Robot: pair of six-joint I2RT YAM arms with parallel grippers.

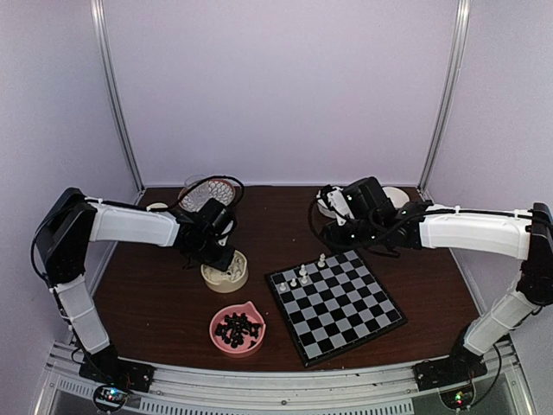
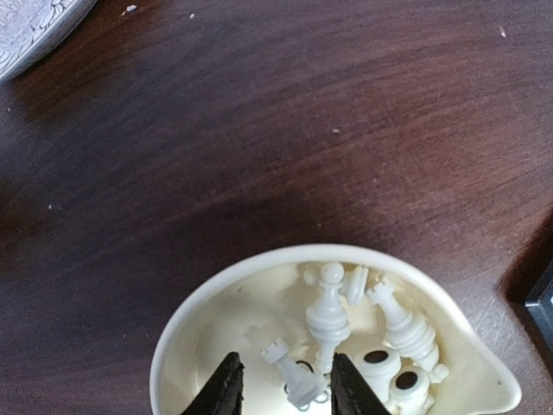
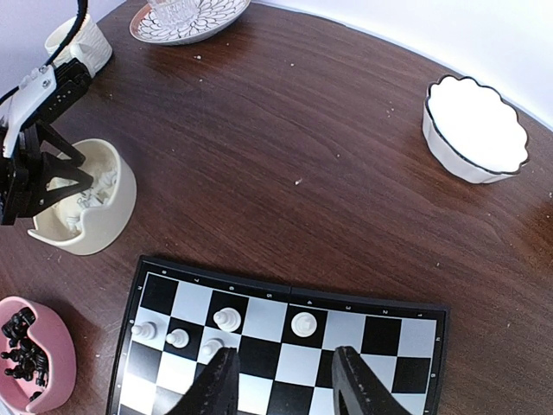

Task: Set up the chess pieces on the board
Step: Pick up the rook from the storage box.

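The board [image 1: 350,313] lies right of centre, with several white chess pieces [image 1: 303,275] standing near its far left corner. The right wrist view shows them on the board [image 3: 285,290], one piece [image 3: 304,324] apart from the rest. My right gripper [image 3: 285,389] hovers open over that far edge [image 1: 333,232] with nothing between its fingers. My left gripper [image 1: 220,251] reaches down into the cream bowl [image 2: 259,264], jaws open. A small white rook [image 2: 298,376] lies between its fingertips [image 2: 285,393]. A taller piece [image 2: 328,316] leans beside it among other white pieces.
A pink bowl [image 1: 238,328] of black pieces sits near the front, left of the board. A white scalloped bowl [image 3: 475,130] stands at the back right. A patterned plate [image 1: 207,192] and a small cup [image 3: 78,39] are at the back left.
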